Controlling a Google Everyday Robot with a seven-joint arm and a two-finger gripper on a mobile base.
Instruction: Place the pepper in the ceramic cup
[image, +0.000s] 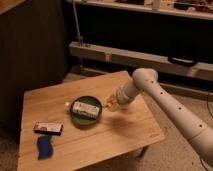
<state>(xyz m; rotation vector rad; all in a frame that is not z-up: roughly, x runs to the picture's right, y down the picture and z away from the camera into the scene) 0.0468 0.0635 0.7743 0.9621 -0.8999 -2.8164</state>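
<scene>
My gripper (111, 104) is at the end of the white arm that reaches in from the right. It hovers low over the wooden table (125, 132), just right of the dark green round plate (80, 119). A small pale orange shape (107, 102) shows at the gripper's tip; it may be the pepper, but I cannot tell for sure. A small white object (66, 104) stands at the plate's left edge; it may be the ceramic cup.
A white packet (85, 107) lies on the green plate. A red and white packet (48, 128) and a blue sponge (44, 146) lie at the table's front left. Dark shelving stands behind the table, and a dark cabinet stands to the left.
</scene>
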